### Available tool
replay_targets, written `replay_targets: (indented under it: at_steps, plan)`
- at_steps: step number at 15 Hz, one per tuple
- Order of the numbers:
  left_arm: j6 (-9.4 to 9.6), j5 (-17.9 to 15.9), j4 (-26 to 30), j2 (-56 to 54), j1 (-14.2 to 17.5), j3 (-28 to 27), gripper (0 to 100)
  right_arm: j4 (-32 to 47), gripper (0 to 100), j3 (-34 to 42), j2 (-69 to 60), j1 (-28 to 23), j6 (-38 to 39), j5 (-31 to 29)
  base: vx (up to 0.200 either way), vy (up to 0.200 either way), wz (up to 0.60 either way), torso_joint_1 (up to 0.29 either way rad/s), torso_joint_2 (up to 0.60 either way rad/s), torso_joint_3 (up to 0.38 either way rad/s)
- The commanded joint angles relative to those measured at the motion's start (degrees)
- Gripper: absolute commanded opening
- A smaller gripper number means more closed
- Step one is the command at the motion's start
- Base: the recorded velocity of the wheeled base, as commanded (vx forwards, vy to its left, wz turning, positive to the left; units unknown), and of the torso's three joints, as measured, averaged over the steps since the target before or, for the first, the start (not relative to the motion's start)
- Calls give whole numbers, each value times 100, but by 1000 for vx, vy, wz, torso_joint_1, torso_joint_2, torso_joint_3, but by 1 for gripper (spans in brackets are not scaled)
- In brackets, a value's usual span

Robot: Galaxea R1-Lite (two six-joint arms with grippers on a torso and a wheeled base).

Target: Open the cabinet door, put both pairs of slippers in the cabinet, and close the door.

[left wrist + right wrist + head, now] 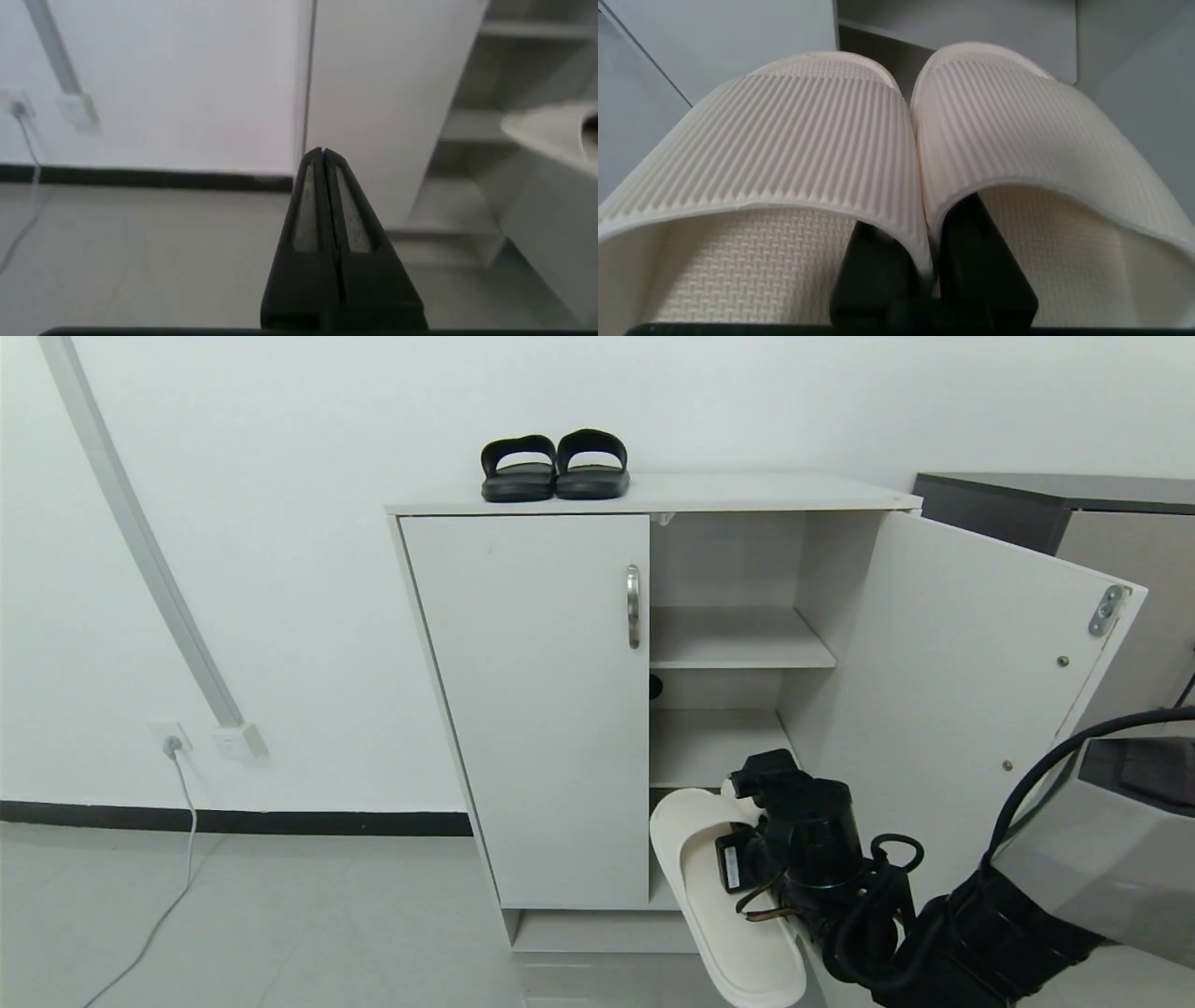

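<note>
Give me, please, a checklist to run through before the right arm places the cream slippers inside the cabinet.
1. Right door swung open: ok.
2. Cream slippers pinched together in right gripper: ok.
3. Lower shelf free of things: ok.
4. Slippers' clearance from the closed left door: cannot tell.
5. Left gripper shut, empty: ok.
6. Black slippers on the cabinet top, not stowed: not ok.

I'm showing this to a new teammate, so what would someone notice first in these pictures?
A pair of cream slippers is clamped in the right end effector, low in front of the white cabinet, whose right door stands wide open. A black pair of slippers sits on the cabinet's top, toward its left side.
</note>
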Motion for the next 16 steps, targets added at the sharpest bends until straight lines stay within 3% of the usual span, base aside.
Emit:
replay_targets:
  at_steps: [1, 7, 10, 14, 16]
  plan:
    - [-8, 5, 1, 6, 1, 2, 0, 3, 0, -216, 138, -1, 6, -115, 0, 0, 0, 0, 0, 0]
    - [-43, 5, -8, 6, 1, 2, 0, 512, 0, -1683, 569, -45, 50, -1170, 0, 0, 0, 0, 0, 0]
    - [-52, 14, -8, 6, 1, 2, 0, 512, 0, -1745, 551, -72, 59, -1301, 0, 0, 0, 0, 0, 0]
    - [-60, 14, -8, 6, 1, 2, 0, 451, 0, -1710, 525, -10, 50, -1398, 0, -200, 0, 4, 2, -2]
    - [-69, 14, 1, 6, 1, 2, 0, 319, 0, -1622, 481, 113, 6, -1468, 0, 0, 0, 0, 0, 0]
